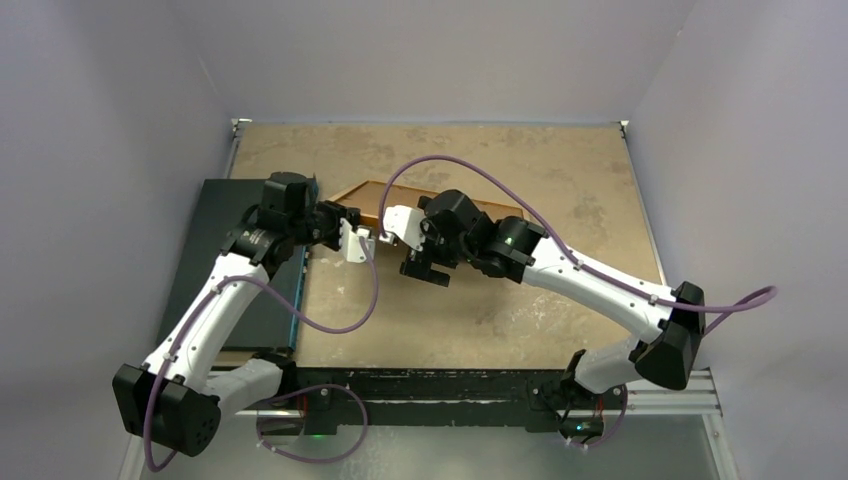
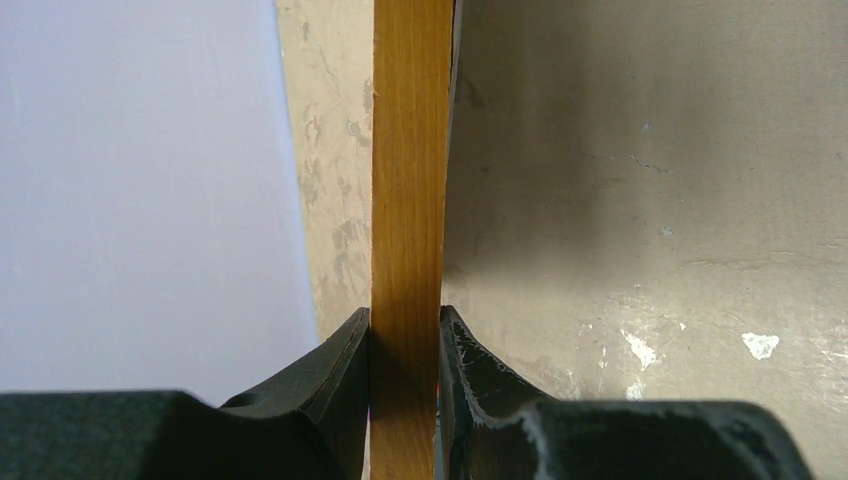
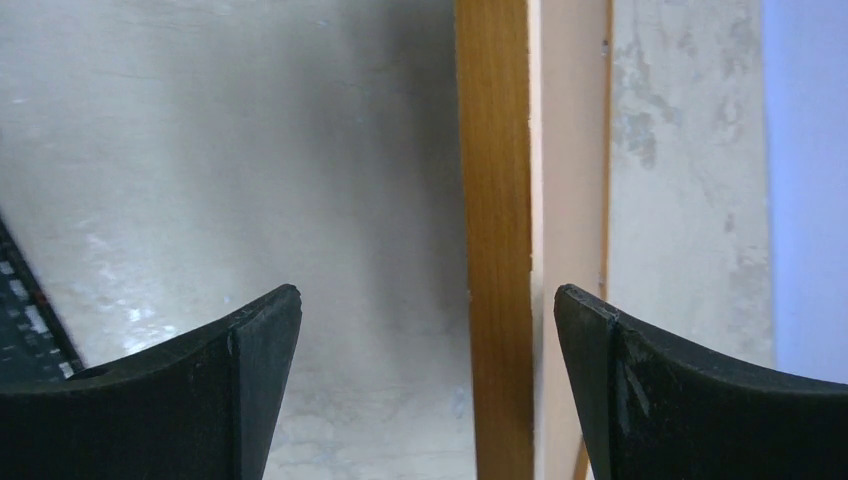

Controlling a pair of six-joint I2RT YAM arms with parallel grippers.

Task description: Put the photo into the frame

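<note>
Plainly the job is at an early or middle stage. The left hand [image 2: 405, 320] is clamped on one thin wooden rail of the frame [image 2: 408, 180], a finger pressed to each face. The frame sits toward the far middle of the bench [image 1: 450, 320] and looks tipped up on edge rather than lying flat. The right hand [image 3: 428, 300] is spread wide, with a frame rail standing between its fingers [image 3: 262, 340] and touching neither.

A pale strip [image 3: 570, 200] lies against the inner side of that rail. Whether it is the back of the photo or a backing board I cannot tell, and no printed side of the photo shows anywhere. So I cannot say the photo is seated, and fitting or pressing it home seems left to do.

As for room, the two hands work close together at the same end of the frame. A dark flat box [image 1: 220, 250] fills the bench's left side, while bare bench lies near and to the right.
</note>
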